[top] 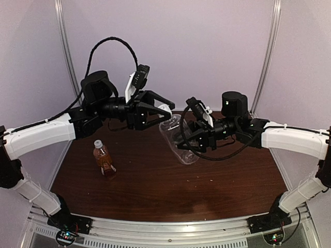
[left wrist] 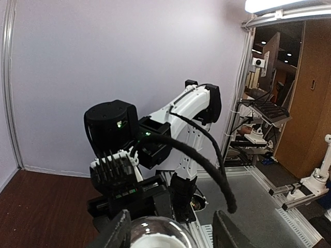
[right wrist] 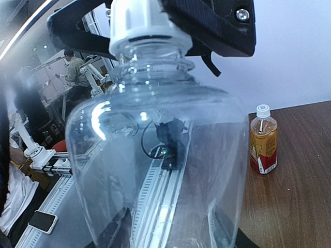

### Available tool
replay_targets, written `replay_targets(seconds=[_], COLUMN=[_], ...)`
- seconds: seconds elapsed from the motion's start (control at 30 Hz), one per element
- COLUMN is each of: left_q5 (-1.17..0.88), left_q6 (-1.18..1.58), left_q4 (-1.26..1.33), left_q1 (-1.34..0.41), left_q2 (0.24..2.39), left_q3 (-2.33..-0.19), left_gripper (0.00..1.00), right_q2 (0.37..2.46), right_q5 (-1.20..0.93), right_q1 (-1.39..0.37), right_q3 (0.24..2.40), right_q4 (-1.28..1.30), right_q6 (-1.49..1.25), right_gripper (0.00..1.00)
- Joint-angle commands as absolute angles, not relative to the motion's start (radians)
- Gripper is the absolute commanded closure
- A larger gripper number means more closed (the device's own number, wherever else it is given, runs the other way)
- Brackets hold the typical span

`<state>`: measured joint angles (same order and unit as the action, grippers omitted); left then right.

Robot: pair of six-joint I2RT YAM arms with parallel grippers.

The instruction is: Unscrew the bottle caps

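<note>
Closest to the right wrist lens, filling the view: clear bottle [right wrist: 155, 170], empty by the look of it, held off the table [top: 207, 191] in mid-air over its far middle, tilted with the neck toward the left arm. Clamped around its lower body by the right gripper [top: 189, 145], jaws drawn in on the plastic, base end toward that wrist. White cap [right wrist: 138, 26] on, seated on the neck, no gap seen under its skirt. Straddled by the left gripper [top: 166, 109], one black finger on each side of the cap. Jaws apart in the left wrist view, with a sliver of space showing on one side, so not read as a firm pinch yet. Judged as the first uncapping step: bottle braced by one arm, cap lined up for the other, twist not begun. Next move calls for pressing the left fingers squarely onto the side of the cap, not the neck ring below. Then turning that wrist about the bottle's axis while holding the right grip steady against the torque. Thin clear wall likely to buckle or slip if squeezed unevenly. Probably several regrips needed, given limited wrist roll. Amber bottle [top: 103, 160], red-labelled, upright on the table near its left edge, well apart from both grippers, second cap [top: 97, 143] on and untouched, left for afterwards.
</note>
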<state>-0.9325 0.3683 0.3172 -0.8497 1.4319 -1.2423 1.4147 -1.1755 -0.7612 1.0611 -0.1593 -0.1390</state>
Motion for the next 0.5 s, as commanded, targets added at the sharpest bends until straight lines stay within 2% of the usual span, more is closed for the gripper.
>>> replay_targets(seconds=[0.0,0.13,0.33,0.47], left_q5=[-0.98,-0.99,-0.982,-0.918], left_q6=[0.381,0.412,0.439,0.451], left_q4=[0.401,0.433,0.457,0.422], left_q1=[-0.836,-0.826,-0.819,-0.818], left_q2=[1.443,1.448,1.445,1.429], left_q3=[-1.272,-1.261,-1.244,-1.24], left_gripper=[0.5,0.64,0.79,0.91], right_q2=[1.416,1.413,1.406,1.394], right_q5=[-1.199,-1.195,-1.177,-1.086], right_q1=[-0.755,-0.755,-0.754,-0.754], right_q3=[1.091,1.088,1.085,1.097], right_q4=[-0.198,-0.195,-0.188,-0.123], right_q6=[-0.144,-0.141,-0.138,-0.104], right_gripper=[0.51,0.51,0.51,0.52])
